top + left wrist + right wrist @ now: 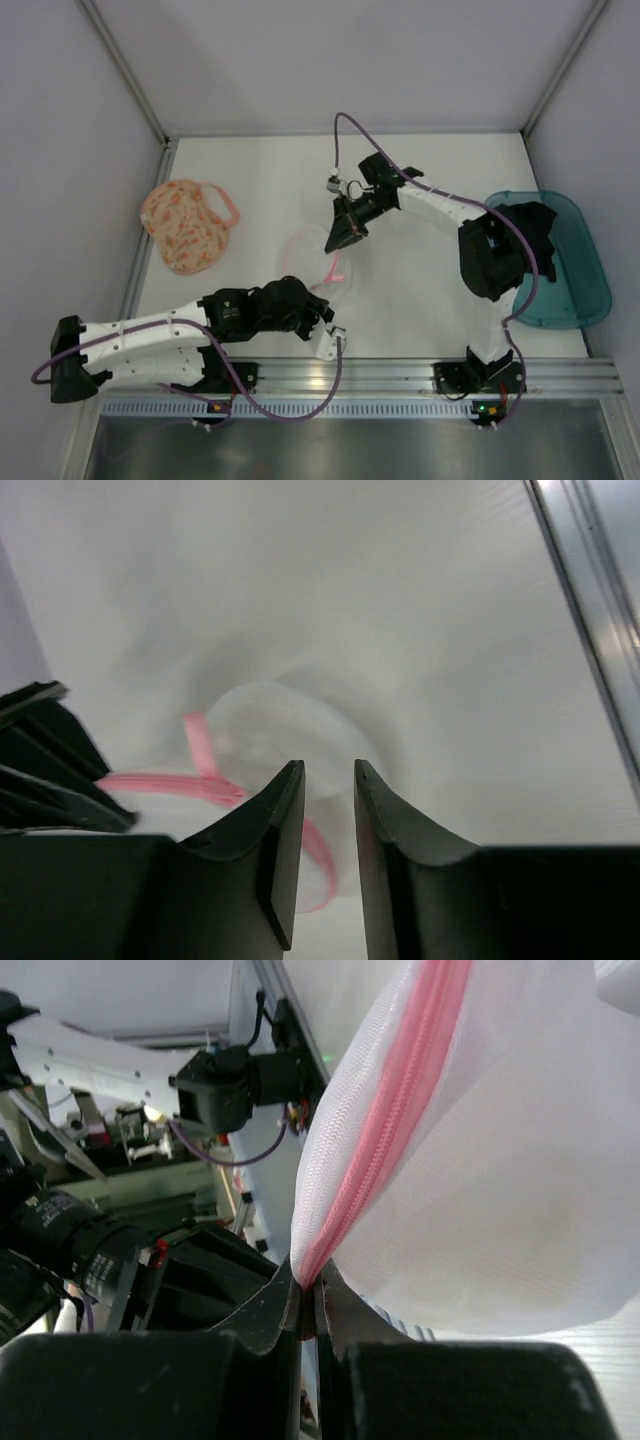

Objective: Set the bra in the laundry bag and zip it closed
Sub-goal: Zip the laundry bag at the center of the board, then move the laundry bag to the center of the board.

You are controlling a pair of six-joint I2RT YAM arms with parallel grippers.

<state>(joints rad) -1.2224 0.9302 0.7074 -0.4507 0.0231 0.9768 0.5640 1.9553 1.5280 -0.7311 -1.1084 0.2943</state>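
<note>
Right wrist view shows right tool (308, 1288) pinching pouch (500, 1210)

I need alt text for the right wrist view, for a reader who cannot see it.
The right gripper is shut on the pink zip edge of a white mesh pouch, which fills the right side of the frame.

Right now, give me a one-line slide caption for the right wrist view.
Right gripper shut on the pink zip edge of the white mesh pouch.

White table (440, 310): laundry bag (188, 228), tub (592, 288), perhaps pouch (308, 256)
</note>
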